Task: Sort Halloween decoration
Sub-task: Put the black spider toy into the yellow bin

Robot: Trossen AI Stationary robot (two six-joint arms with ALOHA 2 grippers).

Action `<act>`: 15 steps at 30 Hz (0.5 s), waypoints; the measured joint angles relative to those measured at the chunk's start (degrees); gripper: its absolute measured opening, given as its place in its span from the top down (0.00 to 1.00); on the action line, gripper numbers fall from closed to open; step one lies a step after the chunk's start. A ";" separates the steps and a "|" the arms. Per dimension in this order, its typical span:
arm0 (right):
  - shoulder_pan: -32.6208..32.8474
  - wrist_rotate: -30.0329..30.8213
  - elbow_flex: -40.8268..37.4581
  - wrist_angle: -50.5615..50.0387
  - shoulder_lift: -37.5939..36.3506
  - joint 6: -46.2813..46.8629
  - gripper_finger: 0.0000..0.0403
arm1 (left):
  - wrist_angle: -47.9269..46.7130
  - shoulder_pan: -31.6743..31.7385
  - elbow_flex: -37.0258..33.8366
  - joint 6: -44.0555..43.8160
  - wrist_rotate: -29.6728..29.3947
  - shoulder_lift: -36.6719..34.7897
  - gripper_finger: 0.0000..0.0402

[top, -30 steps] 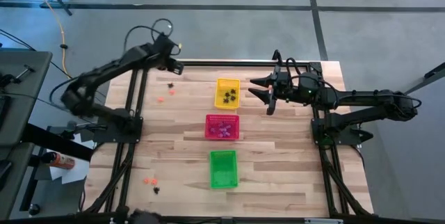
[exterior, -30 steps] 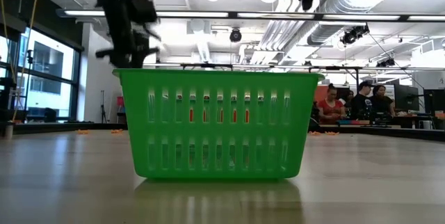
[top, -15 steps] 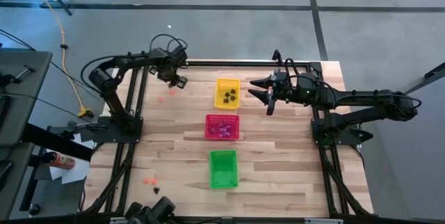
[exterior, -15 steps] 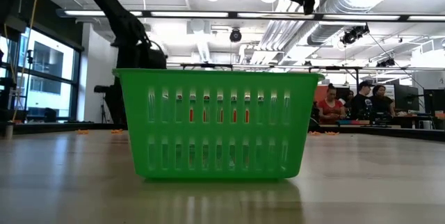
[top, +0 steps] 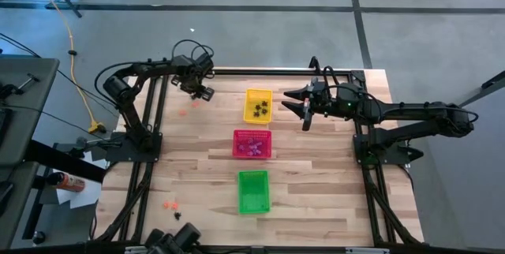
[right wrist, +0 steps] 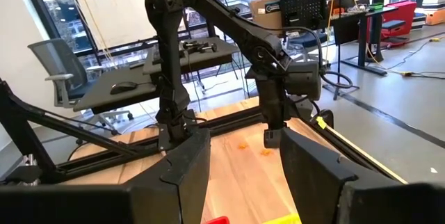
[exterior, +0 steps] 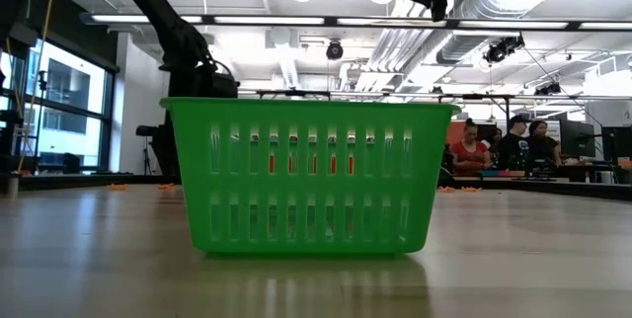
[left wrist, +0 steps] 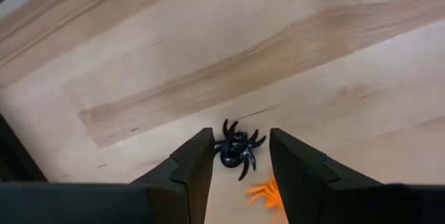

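My left gripper [top: 203, 91] is low over the table's far left part, open. In the left wrist view its two fingers [left wrist: 198, 161] stand on either side of a black spider trinket [left wrist: 236, 149] lying on the wood, with an orange trinket [left wrist: 266, 193] just beside it. I see no touch. Two orange trinkets [top: 193, 104] lie near the gripper. The yellow basket [top: 258, 106] holds black trinkets and the red basket [top: 252, 143] holds purple-pink ones. The green basket [top: 253, 191] stands nearest. My right gripper [top: 298, 106] hovers open and empty, right of the yellow basket.
Orange trinkets [top: 168, 204] and a black one [top: 177, 215] lie near the table's near left corner. The three baskets stand in a row down the table's middle. The green basket [exterior: 311, 175] fills the low view. People sit at desks [exterior: 494, 150] beyond the table.
My left arm has swung in and brought its gripper down toward the table and a little toward the near edge, over the black spider at the far left. In the last half second it has barely moved.
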 joint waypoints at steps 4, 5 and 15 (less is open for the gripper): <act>0.00 0.02 0.00 -0.09 0.00 -0.32 0.58 | 0.44 -0.88 0.00 0.02 0.09 0.00 0.68; -0.01 0.02 0.00 -0.09 0.00 -0.36 0.58 | 0.89 -1.07 0.00 0.00 0.09 0.00 0.68; 0.00 0.04 0.00 -0.13 0.00 -0.10 0.58 | 1.72 -1.43 0.00 -0.50 -1.13 0.00 0.68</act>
